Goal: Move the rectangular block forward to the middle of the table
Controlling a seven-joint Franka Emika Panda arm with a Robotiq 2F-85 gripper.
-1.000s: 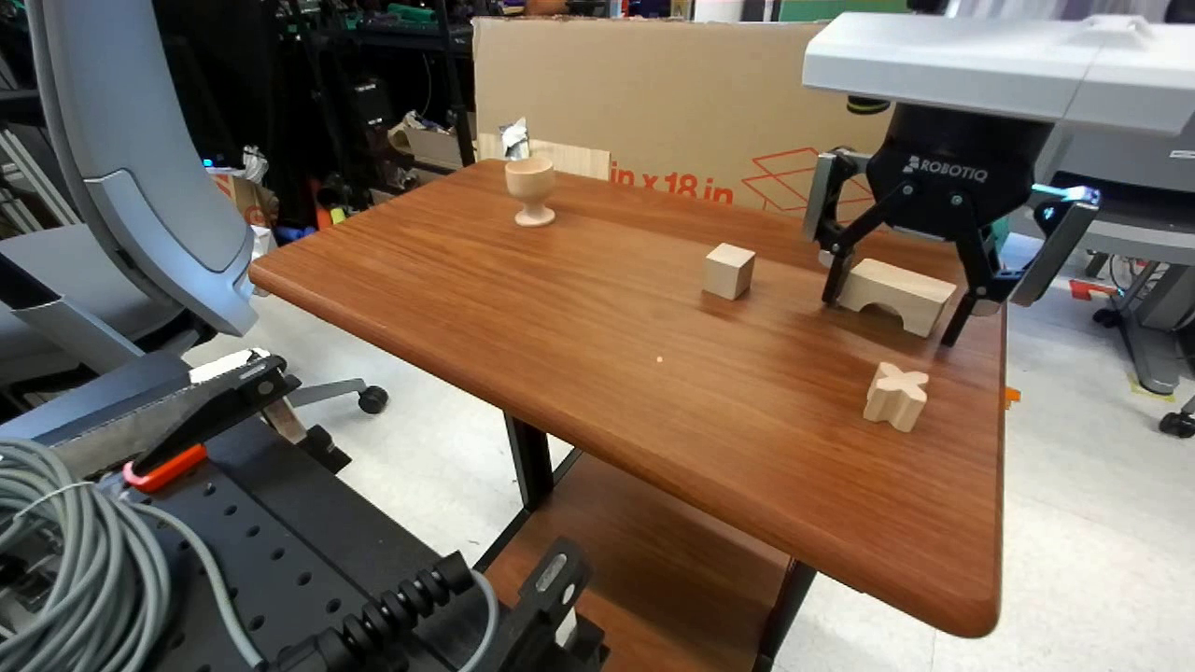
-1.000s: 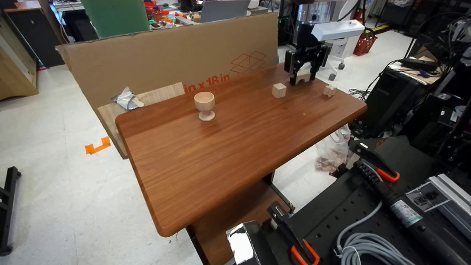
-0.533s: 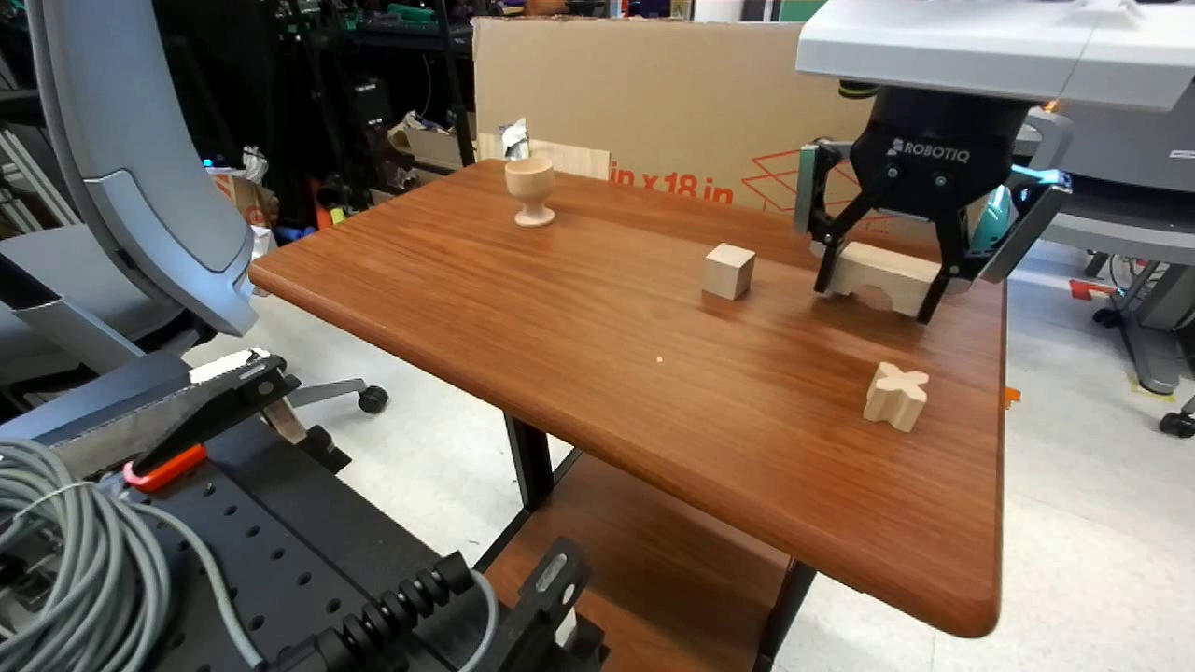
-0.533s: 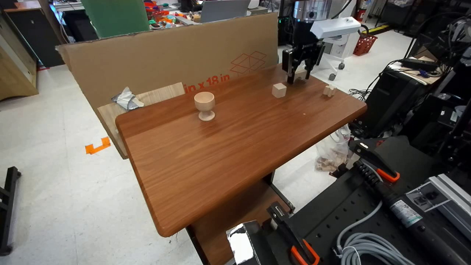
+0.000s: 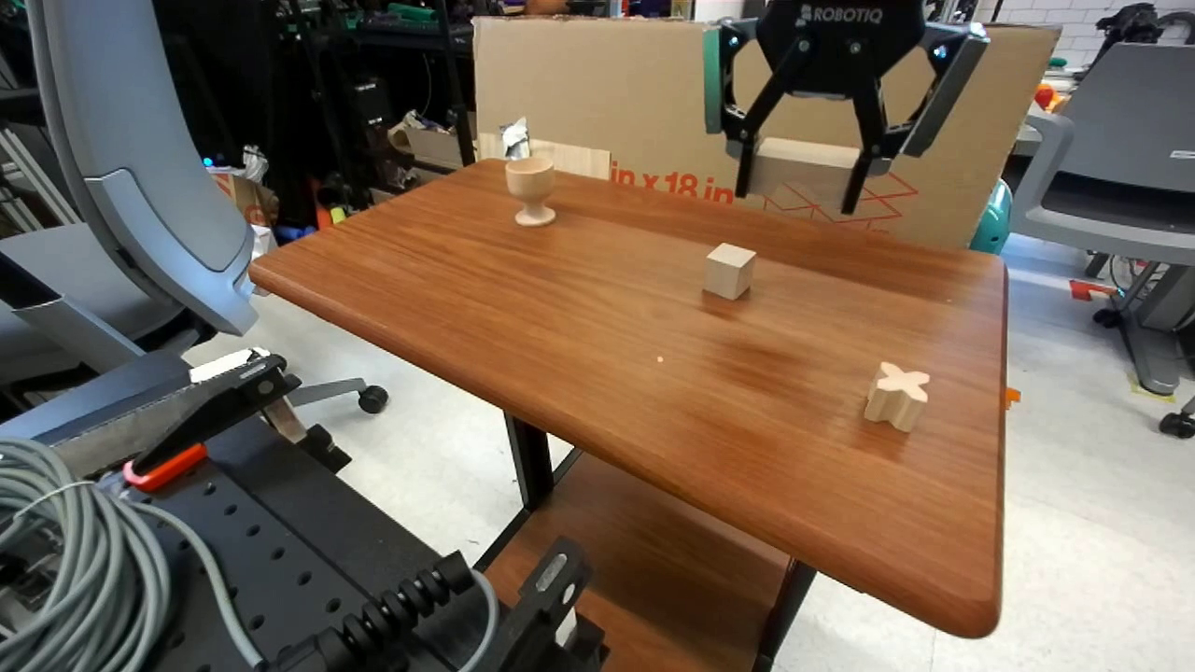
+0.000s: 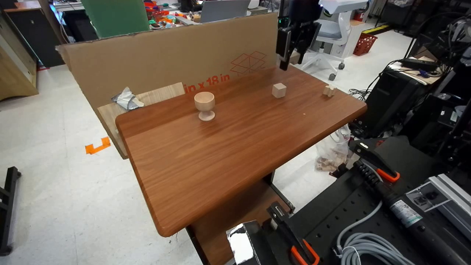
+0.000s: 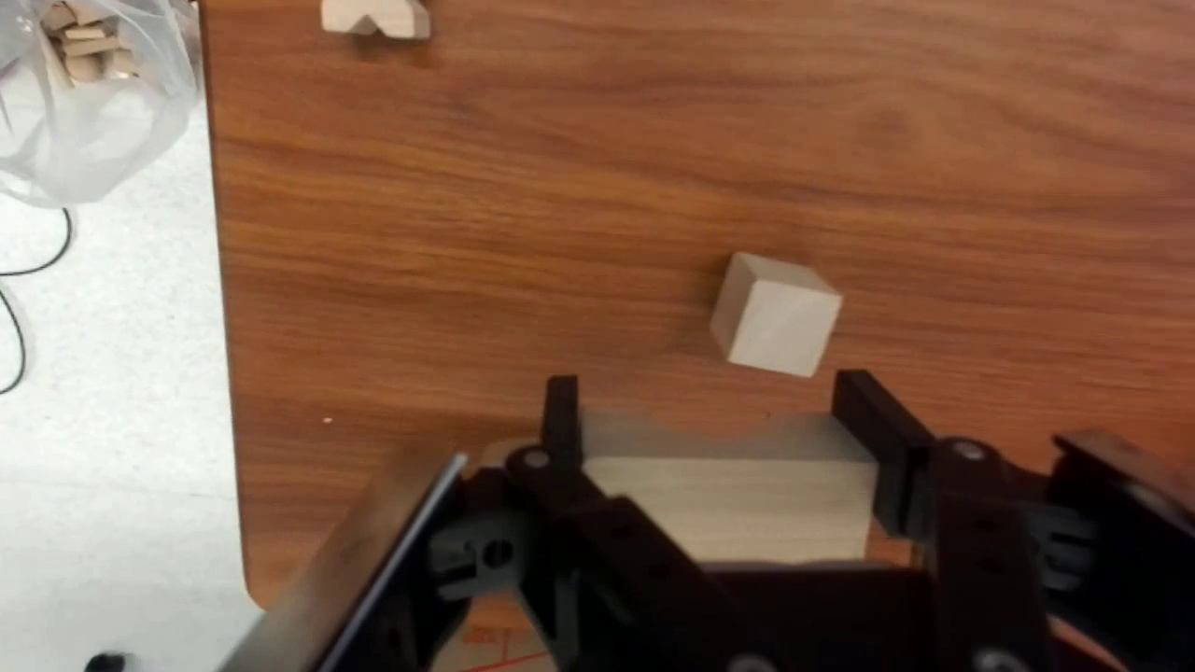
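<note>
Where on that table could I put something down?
Between the wooden cup and cube, and from the cup to the table edge opposite the cardboard. More crowded: the end with the cube, cross-shaped piece and, above, pincer gripping the block.

On the table (image 5: 560, 327), the cube (image 5: 728, 272) stands between goblet (image 5: 531, 187) and cross (image 5: 896, 399), block (image 5: 805, 168) in claw (image 5: 797, 201) above.

The pale wooden block (image 5: 807, 161) is held by its ends in the claw (image 5: 796, 198), clear of the reddish-brown desk (image 5: 560, 299).
</note>
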